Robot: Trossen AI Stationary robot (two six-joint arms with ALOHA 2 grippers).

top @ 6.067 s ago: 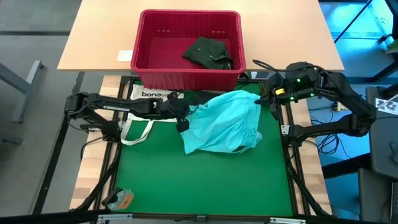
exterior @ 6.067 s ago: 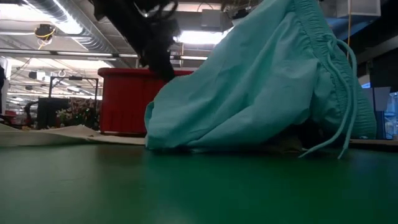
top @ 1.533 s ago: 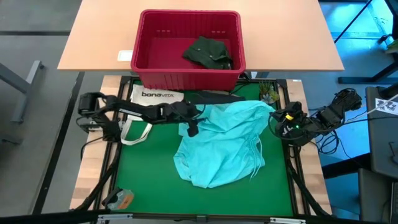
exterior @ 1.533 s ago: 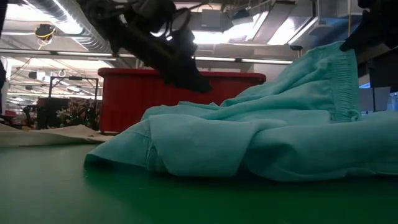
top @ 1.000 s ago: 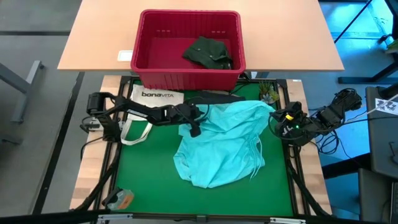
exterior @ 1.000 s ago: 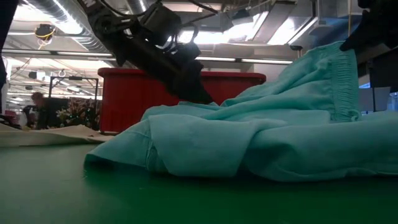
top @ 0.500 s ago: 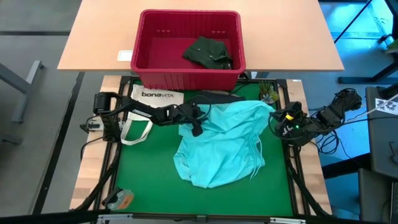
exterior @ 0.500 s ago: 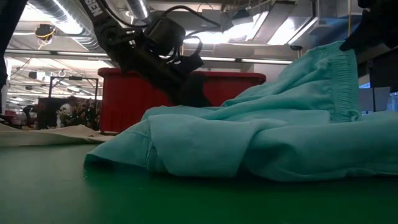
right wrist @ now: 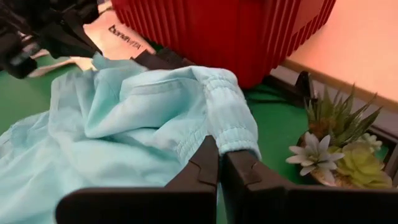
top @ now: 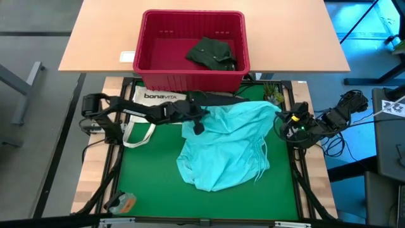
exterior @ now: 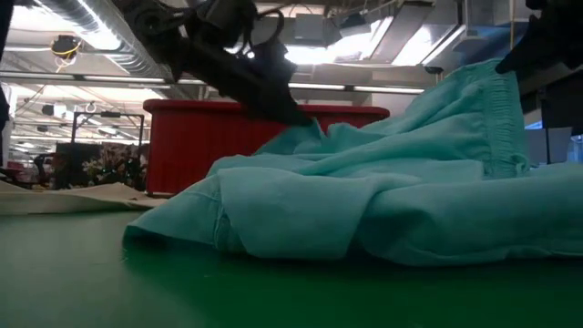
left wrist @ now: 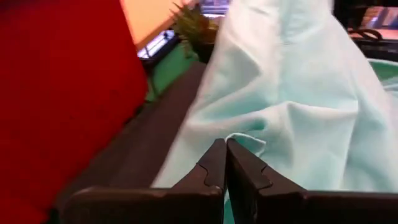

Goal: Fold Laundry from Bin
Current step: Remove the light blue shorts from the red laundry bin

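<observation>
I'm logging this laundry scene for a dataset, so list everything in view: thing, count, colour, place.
Turquoise garment: one, light turquoise, spread crumpled on the green mat.
Dark green garment: one, lying inside the bin.
Bin: one, red, on the tan tabletop behind the mat.
Green mat: one, covering the work surface.
Tote bag: one, white with "bonaVITA" print, at the mat's far left edge.
Succulent plants: small cluster, green, at the mat's far right corner.
Small orange object: one, near left corner; identity unclear.
Left pincer: shut on the turquoise garment's left edge.
Right pincer: shut on its elastic waistband at the right.
</observation>
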